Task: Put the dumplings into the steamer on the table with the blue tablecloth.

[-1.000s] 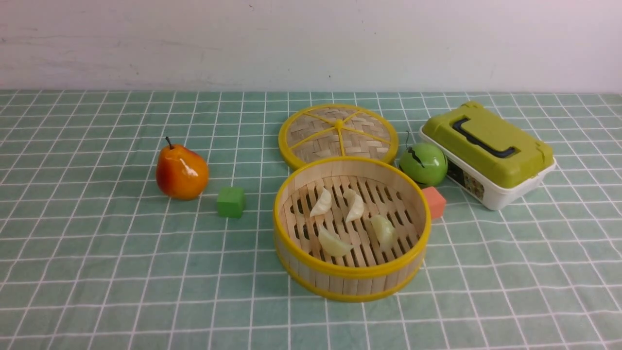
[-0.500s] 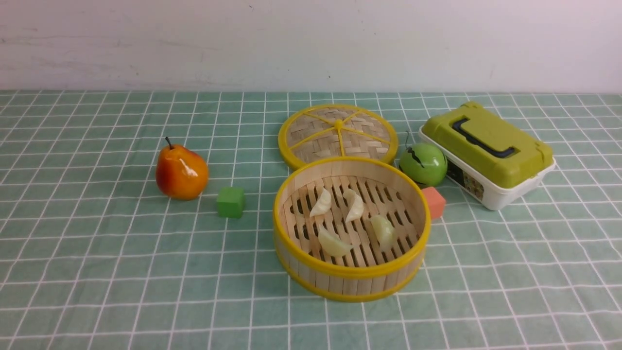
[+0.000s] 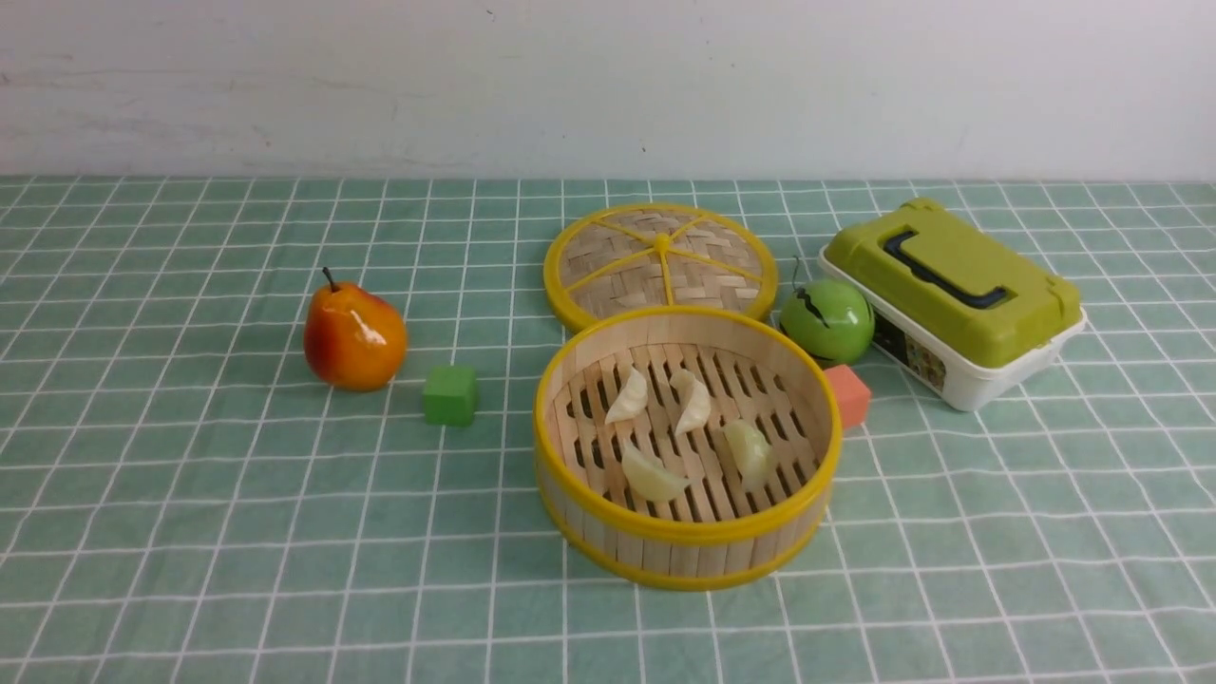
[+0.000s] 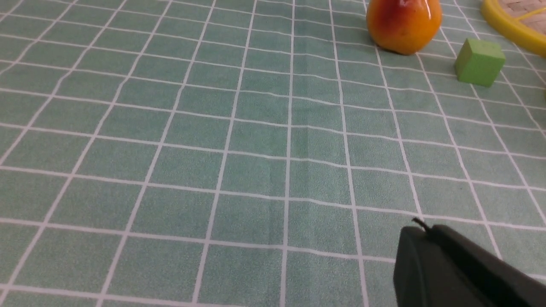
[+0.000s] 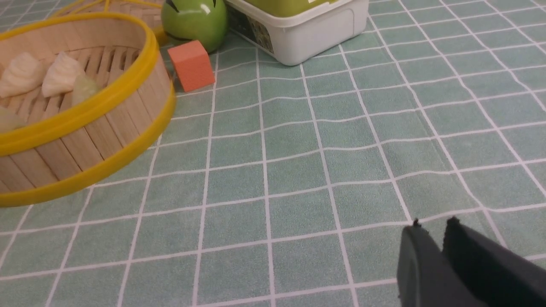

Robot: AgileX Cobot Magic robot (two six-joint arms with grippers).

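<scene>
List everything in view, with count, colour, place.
dumplings: 4, cream-white, inside steamer
steamer: 1, bamboo with yellow rims, centre
lid: 1, woven with yellow spokes, flat behind steamer
pear: 1, orange-red, left
green cube: 1, between pear and steamer
orange cube: 1, right of steamer
watermelon: 1, green, behind orange cube
box: 1, white, green lid, far right
cloth: 1, teal grid, covers table
left claw: shut, empty
right claw: slightly parted, empty
</scene>
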